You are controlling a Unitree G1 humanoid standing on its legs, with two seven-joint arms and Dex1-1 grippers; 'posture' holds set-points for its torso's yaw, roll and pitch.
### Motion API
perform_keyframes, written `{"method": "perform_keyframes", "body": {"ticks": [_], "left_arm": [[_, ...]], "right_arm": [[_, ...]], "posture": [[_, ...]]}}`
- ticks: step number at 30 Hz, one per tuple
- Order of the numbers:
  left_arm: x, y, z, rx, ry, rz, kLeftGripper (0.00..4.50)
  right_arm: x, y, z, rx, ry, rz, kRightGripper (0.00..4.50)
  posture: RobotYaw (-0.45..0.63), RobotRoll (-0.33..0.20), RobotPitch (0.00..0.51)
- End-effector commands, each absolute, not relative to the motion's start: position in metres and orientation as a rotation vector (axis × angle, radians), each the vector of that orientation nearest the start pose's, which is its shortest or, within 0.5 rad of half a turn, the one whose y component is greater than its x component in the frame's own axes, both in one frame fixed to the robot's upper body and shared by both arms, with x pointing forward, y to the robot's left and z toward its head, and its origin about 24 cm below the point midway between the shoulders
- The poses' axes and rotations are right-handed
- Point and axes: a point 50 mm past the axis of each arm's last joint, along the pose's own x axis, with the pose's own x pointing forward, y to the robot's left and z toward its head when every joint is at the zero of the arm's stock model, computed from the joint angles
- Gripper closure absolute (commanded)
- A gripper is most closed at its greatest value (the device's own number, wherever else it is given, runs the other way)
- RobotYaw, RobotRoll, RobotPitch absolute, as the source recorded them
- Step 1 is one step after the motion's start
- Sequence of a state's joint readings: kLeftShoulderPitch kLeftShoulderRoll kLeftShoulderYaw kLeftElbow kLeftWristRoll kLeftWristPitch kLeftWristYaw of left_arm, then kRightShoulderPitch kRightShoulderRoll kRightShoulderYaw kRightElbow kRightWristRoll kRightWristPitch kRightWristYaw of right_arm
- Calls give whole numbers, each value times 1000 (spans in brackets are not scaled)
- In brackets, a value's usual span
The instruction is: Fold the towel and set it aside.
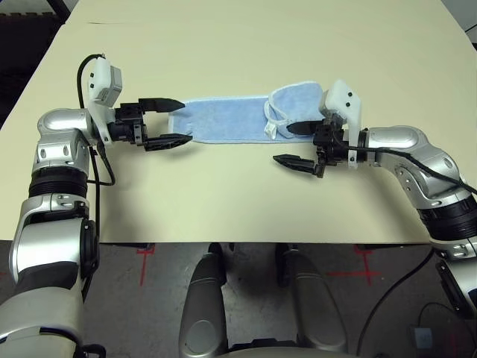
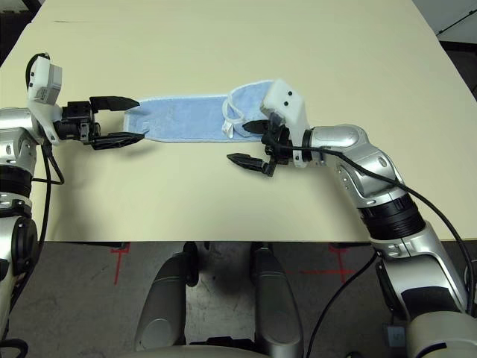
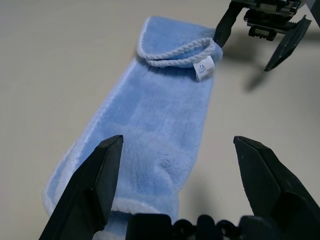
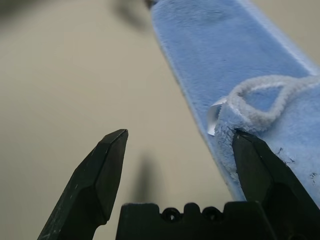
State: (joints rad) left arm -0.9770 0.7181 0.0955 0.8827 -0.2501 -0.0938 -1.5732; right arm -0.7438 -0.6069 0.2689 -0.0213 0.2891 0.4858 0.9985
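Towel lies as a long folded strip on the table, between two wide-open, empty grippers.

The towel's right end is doubled back on itself, and the right arm's white wrist housing cuts off part of that flap from the head camera; what lies under the fold cannot be seen. The left wrist view shows what the head views barely resolve: a white corded edge curving across the flap and a small white tag with a faint printed mark too small to read. The right wrist view shows plush blue pile with one finger at the flap's edge; whether it touches is unclear. The left gripper straddles the left end with jaws spread, gripping nothing. The right gripper stands equally spread, its nearer finger over bare table. The table is smooth, matte cream.
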Motion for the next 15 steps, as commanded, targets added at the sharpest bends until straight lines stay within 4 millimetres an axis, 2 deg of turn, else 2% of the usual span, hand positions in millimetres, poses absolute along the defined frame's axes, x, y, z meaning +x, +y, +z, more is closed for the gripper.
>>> {"method": "perform_keyframes", "body": {"ticks": [1, 8, 15], "left_arm": [[346, 261, 220, 421, -39, -1210, 0], [346, 263, 220, 425, -36, -1210, 0], [343, 266, 218, 429, -36, -1202, 0]], "right_arm": [[316, -120, 189, -577, 131, 1270, 43], [323, -117, 186, -598, 170, 1296, 43], [334, -146, 220, -325, -30, 1165, 43]], "posture": [[-64, 0, 282], [-52, 0, 279], [-50, 0, 278]]}}
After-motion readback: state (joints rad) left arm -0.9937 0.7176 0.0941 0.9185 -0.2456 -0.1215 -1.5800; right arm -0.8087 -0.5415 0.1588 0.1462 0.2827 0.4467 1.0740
